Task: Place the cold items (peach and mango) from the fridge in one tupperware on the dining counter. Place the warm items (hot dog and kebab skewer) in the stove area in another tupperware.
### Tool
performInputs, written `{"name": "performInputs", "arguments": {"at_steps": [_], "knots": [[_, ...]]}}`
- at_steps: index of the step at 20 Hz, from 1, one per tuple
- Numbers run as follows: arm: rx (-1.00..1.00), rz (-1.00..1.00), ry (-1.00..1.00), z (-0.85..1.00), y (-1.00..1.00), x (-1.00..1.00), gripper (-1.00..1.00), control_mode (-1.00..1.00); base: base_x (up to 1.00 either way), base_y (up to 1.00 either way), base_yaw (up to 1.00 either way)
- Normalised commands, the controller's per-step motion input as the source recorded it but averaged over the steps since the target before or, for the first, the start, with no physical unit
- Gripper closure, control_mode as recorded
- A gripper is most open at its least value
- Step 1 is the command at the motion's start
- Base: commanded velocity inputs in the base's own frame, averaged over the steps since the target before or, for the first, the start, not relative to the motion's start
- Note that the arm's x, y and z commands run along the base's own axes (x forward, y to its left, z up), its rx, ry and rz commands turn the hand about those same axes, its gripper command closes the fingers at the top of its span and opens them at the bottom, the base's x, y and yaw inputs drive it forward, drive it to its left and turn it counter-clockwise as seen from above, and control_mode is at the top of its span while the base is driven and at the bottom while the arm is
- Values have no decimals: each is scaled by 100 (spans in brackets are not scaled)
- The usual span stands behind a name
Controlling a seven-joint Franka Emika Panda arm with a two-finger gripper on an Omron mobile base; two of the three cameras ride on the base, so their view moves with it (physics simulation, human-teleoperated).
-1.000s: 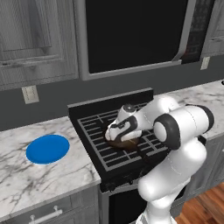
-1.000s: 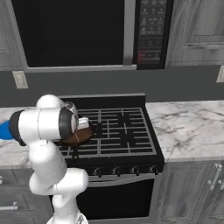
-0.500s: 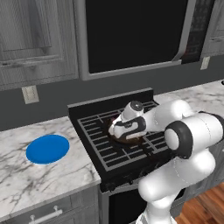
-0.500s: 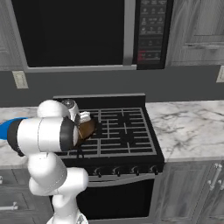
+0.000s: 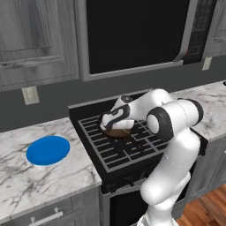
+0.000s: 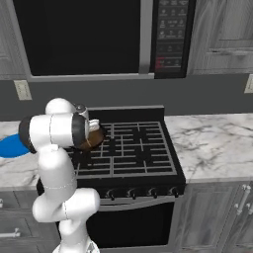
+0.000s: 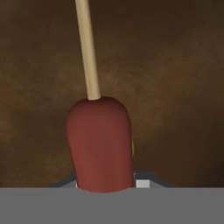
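1. While the arm folds low over the stove (image 5: 132, 145), the tool (image 5: 115, 125) sits down in a brown pan (image 6: 94, 141) on the left side of the burner grate.
2. In the hand view a dark red sausage piece (image 7: 100, 144) with a wooden stick (image 7: 87, 48) coming out of its far end lies against the brown pan floor; it reads as the kebab skewer, though the hot dog cannot be ruled out.
3. The tool is nearly closed and looks clamped on that sausage end, which runs down to the bottom of the hand view where the fingertips would be; the tips themselves are hidden, so the grip is a judgement.
4. The blue tupperware (image 5: 47, 150) lies on the marble worktop (image 5: 39, 176) left of the stove, well apart from the pan.
5. Risk: the hold is at one end, so the long stick may swing or pivot on lifting and the food could slip out.
6. Risk: the stick could catch the pan rim on the way up and drag the pan across the grate.
7. Risk: the carry to the tupperware crosses the stove edge, where a drop would land on the worktop.
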Motion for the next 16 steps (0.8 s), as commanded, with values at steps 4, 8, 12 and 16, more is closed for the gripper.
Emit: {"name": "performInputs", "arguments": {"at_steps": [4, 8, 12, 16], "knots": [[23, 24, -10, -67, 2, 27, 100, -100, 0, 0, 0], [2, 64, -8, -94, 6, 51, 100, -100, 0, 0, 0], [0, 64, -18, -100, -31, 28, 100, -100, 0, 0, 0], [0, 26, -15, -100, -97, 0, 100, -100, 0, 0, 0]]}}
